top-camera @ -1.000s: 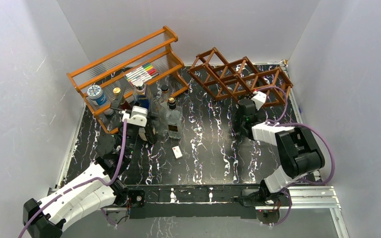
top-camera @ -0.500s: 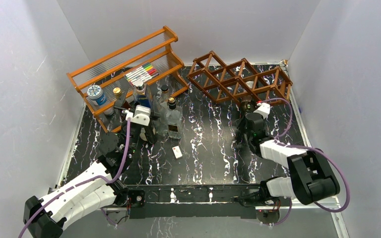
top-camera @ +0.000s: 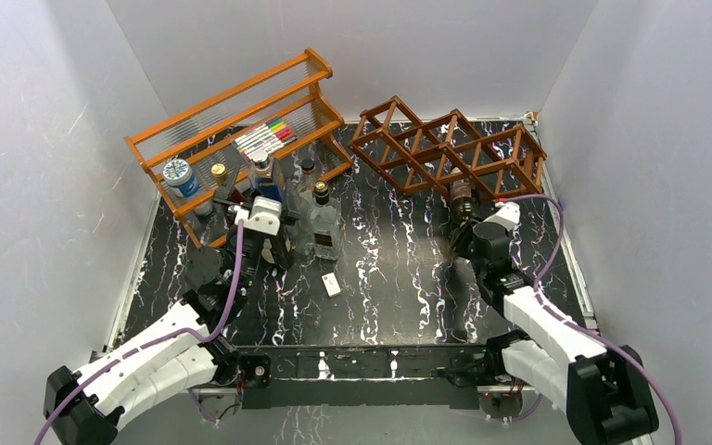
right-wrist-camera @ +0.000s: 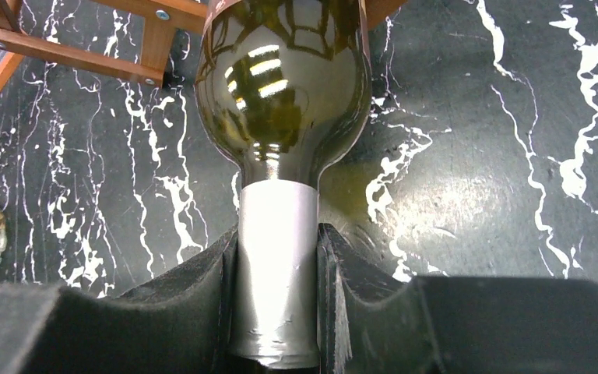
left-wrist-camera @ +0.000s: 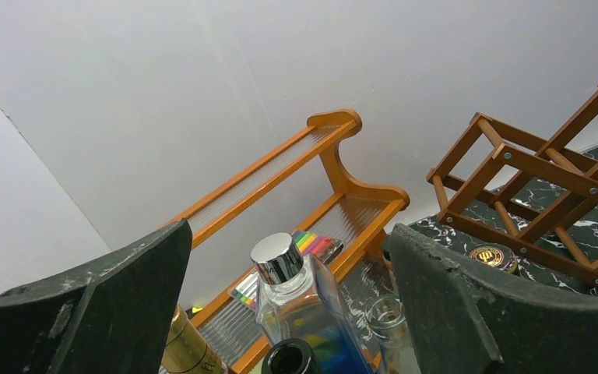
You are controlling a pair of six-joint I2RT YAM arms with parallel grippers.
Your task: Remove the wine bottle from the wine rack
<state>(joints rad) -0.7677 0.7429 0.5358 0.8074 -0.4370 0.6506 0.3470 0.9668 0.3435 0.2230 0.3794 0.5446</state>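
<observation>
Logged dark olive-green glass wine bottle (right-wrist-camera: 282,93) (top-camera: 463,197) at 2 o'clock on the table, silver-foiled neck pointing toward 6 o'clock. Found right gripper (right-wrist-camera: 278,257) (top-camera: 473,225) clamped on that neck, one black pad pressed to each side. Cannot tell whether the base sits inside a cell or just clear of it: hidden from overhead, cut off in the wrist view.

Noted dark reddish-brown wooden lattice wine rack (top-camera: 445,148) (right-wrist-camera: 144,47) (left-wrist-camera: 525,175) of diamond cells at 1 o'clock, directly at 12 o'clock of the bottle. Beneath both, black marble-patterned table (top-camera: 389,269) with white veins.

At 9 o'clock, found left gripper (top-camera: 273,243) (left-wrist-camera: 288,300) spread wide, grasping nothing. Saw clear square bottle (left-wrist-camera: 280,265) of blue liquid with silver cap through the gap, apart from both fingers. Behind, at 10 o'clock, bright orange tiered shelf (top-camera: 241,111) (left-wrist-camera: 335,156) with clear slats, coloured marker pens (top-camera: 264,137) on a middle tier.
</observation>
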